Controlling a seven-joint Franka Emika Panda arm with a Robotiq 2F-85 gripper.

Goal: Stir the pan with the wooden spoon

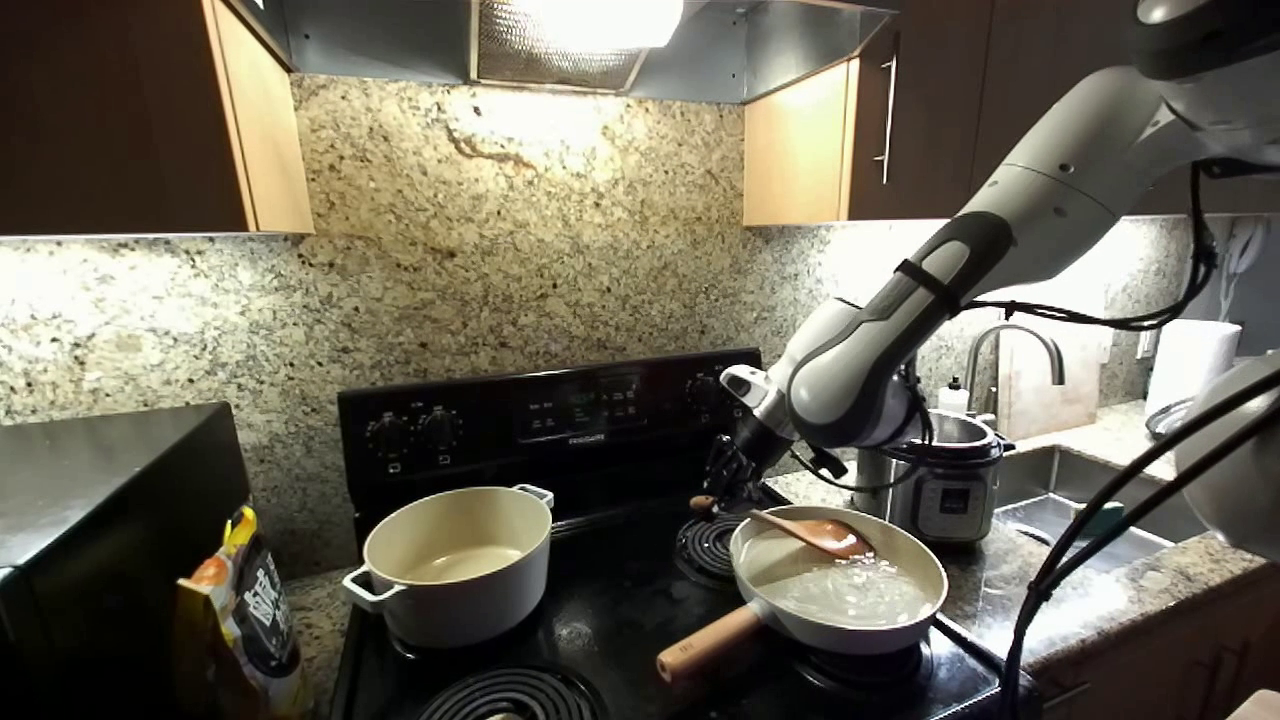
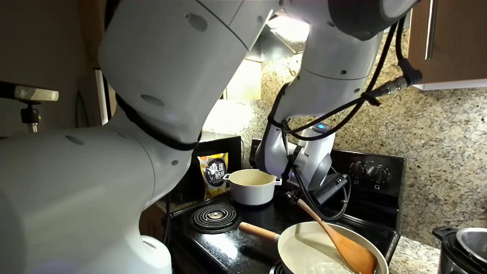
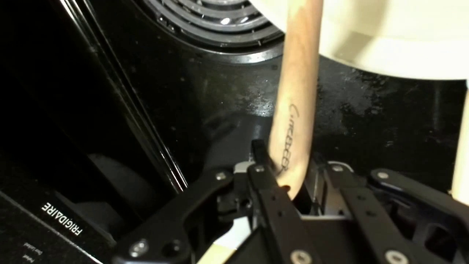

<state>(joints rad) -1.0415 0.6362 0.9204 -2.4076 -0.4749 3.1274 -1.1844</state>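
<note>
In an exterior view, the pan [image 1: 870,640] stands on a burner [image 1: 865,668]. The pot [image 1: 470,605] is left of it, well apart, before the control panel [image 1: 590,415]; the bag [image 1: 262,610] is left of the pot. The electric cooker [image 1: 920,515] stands behind the pan, rightward. Spoon [image 1: 815,530]: bowl in the pan, handle crossing the rim, between the fingers of the gripper [image 3: 288,154].

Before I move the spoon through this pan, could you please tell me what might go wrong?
The liquid could splash out of the shallow pan if the spoon sweeps too fast. The pan might also slide or turn on the stove, since nothing grips its handle. And the spoon could twist in the claw, which pinches it only near one end.
</note>
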